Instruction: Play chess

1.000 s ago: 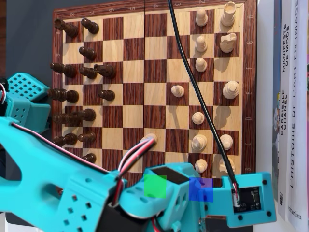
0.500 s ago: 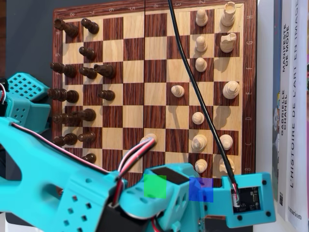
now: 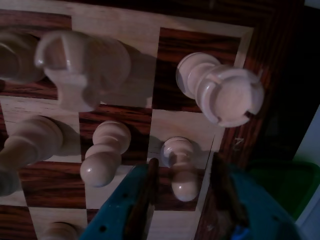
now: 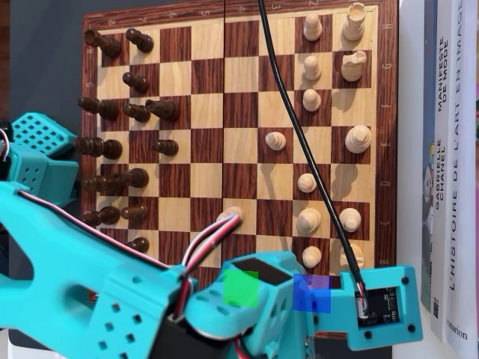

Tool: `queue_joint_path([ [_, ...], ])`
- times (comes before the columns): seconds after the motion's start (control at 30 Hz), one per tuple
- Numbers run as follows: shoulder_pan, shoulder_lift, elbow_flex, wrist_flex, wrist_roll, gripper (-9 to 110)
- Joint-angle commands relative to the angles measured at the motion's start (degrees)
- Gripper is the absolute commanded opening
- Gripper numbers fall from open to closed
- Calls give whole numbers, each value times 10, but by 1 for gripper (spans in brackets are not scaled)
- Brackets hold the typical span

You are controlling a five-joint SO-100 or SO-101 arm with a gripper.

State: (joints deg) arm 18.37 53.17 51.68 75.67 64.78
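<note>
I am at the grasping step of a move. In the wrist view my fingers (image 3: pixel 182 172) are released and stand on both sides of a white pawn (image 3: pixel 181 170), near the right border of the chessboard (image 3: pixel 260 65). The picture is dim, so I think they do not touch it yet, but I am not sure. A white rook (image 3: pixel 225 92) stands just beyond. Next I should clench on the pawn's neck and lift straight, away from the neighbour pawn (image 3: pixel 105 152).

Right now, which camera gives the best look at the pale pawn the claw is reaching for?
The wrist view: the pale pawn stands close up between the open claw fingers, near the board's corner. In the overhead view the teal arm covers that corner, so I cannot pick that pawn out.
</note>
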Motion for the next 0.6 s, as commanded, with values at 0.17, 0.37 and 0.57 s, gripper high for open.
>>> queue_joint_path([
  [0.17, 4, 8, -26, 4, -1, 6],
  [0.37, 6, 11, -26, 6, -3, 5],
  [0.57, 8, 27, -22, 11, -4, 6],
])
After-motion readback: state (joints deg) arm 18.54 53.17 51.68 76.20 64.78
